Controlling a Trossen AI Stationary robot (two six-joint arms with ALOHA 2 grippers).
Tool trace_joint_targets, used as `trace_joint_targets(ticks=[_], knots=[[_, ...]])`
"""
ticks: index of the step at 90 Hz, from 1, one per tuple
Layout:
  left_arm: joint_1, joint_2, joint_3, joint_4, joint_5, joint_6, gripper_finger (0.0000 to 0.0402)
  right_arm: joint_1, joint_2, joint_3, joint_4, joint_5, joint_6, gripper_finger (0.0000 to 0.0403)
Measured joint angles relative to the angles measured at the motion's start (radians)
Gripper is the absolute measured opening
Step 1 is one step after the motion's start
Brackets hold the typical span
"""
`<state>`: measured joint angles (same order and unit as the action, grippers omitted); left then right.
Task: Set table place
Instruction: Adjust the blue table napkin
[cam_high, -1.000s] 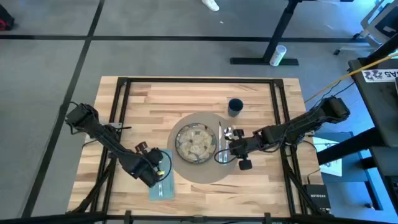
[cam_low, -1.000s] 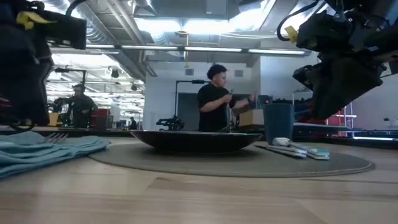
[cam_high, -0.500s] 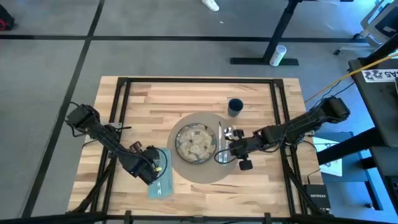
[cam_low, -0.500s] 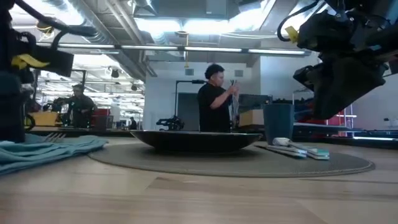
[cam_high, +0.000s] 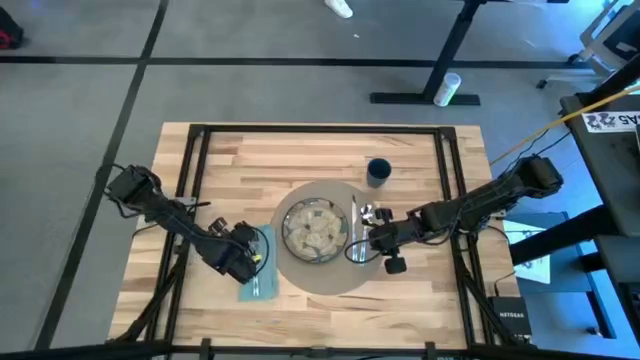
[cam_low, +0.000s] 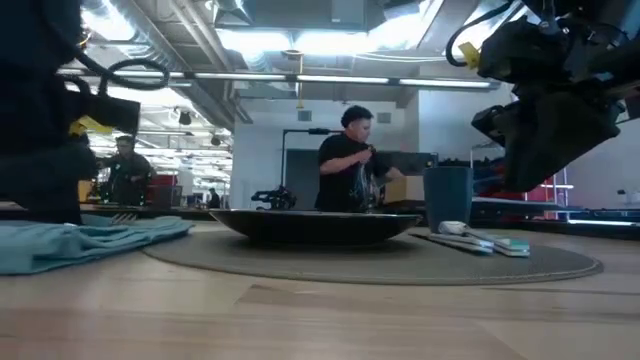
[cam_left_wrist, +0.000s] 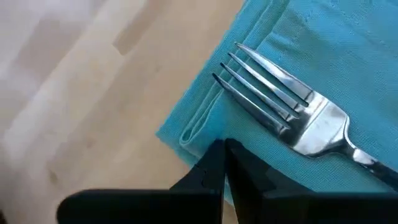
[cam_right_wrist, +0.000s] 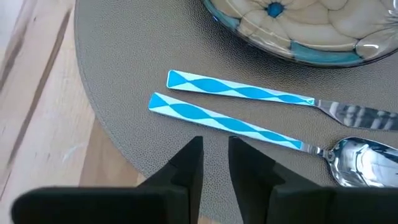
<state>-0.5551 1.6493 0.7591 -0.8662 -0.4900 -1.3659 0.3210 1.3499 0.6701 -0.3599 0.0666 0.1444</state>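
Observation:
On the wooden table (cam_high: 300, 160) lies a round grey-brown placemat (cam_high: 330, 278) with the speckled plate (cam_high: 313, 230) on it. A knife (cam_right_wrist: 242, 92) and a spoon (cam_right_wrist: 249, 127) with blue-patterned handles lie side by side on the mat, right of the plate. My right gripper (cam_right_wrist: 214, 149) hovers just above their handle ends, slightly open with nothing between its fingers. The teal napkin (cam_high: 262, 285) lies flat left of the mat with the silver fork (cam_left_wrist: 286, 106) on top. My left gripper (cam_left_wrist: 224, 155) is shut, tips on the napkin. A dark-blue cup (cam_high: 378, 172) stands beyond the mat. My left gripper sets its shut fingertips (cam_left_wrist: 217, 163) down on the napkin's top layer (cam_left_wrist: 249, 143), close to its folded edge (cam_left_wrist: 199, 124) and just beside the fork's tines. The fingers come slanting down from above. The napkin lies flat on the table under them.
Black frame bars (cam_high: 195, 170) run along the table's left, right and far sides. Bare wood lies beyond the plate and along the near edge. In the low view a person (cam_low: 350, 160) stands in the room behind the table.
My left gripper, staying shut, has moved toward the table's far edge. The napkin with the fork on it has slid the same way along the table and lies beside the plate's left. My right gripper has kept still.

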Motion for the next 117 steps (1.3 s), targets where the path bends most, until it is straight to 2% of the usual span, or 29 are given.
trace_joint_targets(ticks=[24, 58, 94, 117], knots=[[0.067, 0.003, -0.004, -0.086, -0.016, 0.030, 0.0000, 0.000, 0.000, 0.000, -0.001, 0.000, 0.000, 0.0062], [0.153, 0.003, -0.003, -0.084, -0.064, 0.129, 0.0000, 0.000, 0.000, 0.000, 0.000, 0.000, 0.000, 0.0062], [0.148, 0.002, -0.002, -0.083, -0.070, 0.085, 0.0000, 0.000, 0.000, 0.000, 0.000, -0.007, 0.000, 0.0062], [0.118, -0.053, -0.001, -0.096, -0.072, 0.060, 0.0000, 0.000, 0.000, 0.000, 0.000, -0.007, 0.000, 0.0062]])
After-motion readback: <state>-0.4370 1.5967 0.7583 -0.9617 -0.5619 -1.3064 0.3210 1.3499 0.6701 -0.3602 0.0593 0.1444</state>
